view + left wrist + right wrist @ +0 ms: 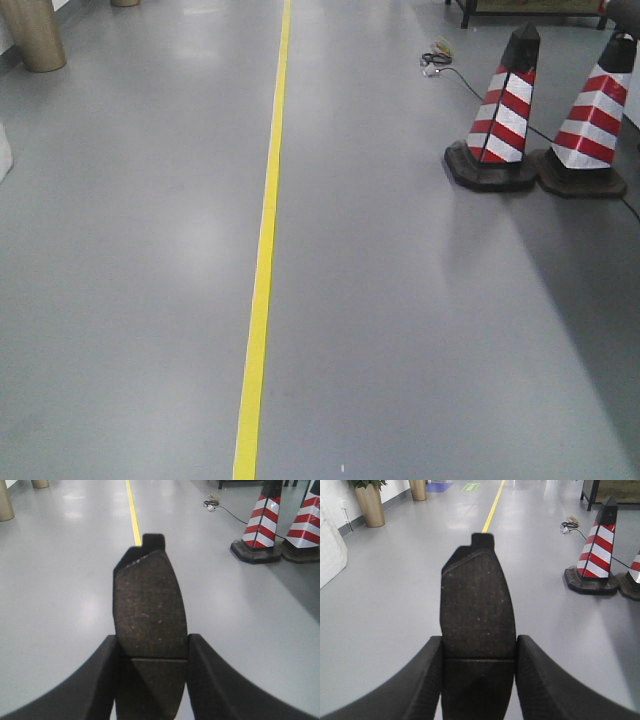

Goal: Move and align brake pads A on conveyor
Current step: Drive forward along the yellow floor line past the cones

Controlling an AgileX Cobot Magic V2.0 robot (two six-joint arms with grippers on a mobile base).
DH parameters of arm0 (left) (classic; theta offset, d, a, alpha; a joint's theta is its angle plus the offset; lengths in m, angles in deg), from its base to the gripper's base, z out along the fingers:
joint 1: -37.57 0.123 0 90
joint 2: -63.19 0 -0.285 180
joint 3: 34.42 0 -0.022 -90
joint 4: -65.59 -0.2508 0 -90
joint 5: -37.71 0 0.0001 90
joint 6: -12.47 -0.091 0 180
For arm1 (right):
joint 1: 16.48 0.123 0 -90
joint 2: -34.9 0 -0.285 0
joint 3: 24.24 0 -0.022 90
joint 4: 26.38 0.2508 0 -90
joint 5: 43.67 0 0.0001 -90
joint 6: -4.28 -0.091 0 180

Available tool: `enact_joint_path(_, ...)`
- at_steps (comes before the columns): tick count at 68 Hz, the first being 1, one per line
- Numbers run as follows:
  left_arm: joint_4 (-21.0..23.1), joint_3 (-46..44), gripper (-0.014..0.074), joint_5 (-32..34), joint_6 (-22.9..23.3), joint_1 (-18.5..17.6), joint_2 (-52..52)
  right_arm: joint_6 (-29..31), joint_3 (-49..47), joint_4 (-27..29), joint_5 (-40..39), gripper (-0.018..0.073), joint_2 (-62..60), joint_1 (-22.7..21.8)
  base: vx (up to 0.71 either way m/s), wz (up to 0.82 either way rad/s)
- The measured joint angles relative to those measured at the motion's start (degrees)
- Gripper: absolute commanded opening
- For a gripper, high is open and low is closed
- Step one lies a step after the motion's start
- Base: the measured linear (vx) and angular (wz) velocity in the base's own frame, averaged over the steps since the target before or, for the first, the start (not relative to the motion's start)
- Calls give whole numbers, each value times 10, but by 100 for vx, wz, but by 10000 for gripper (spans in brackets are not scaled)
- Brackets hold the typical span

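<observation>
Nearest the left wrist camera, the left gripper [152, 645] is clamped on the first brake pad [150, 605]. Both black fingers press the pad's long edges just above its cross groove. The far end, with a square tab, juts out over the grey floor [130, 250].

The right gripper [479, 645] pinches the second brake pad [477, 600] the same way, tab end forward.

Beyond both pads the floor lies open and glossy. A yellow floor line [262, 260] runs straight away through the middle. To its right, well apart from it, the left cone [503, 110] and the right cone [592, 115] stand side by side, striped red and white, their black bases touching. A cable [445, 68] trails behind them. Far left, a brass-coloured planter [369, 505] stands by the wall.
</observation>
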Motion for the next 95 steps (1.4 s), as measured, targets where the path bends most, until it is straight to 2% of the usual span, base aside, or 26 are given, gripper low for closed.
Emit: enact_joint_path(95, 0, 0, -6, 0, 0, 0, 0, 0, 0, 0, 0, -4, 0, 0, 74, -1)
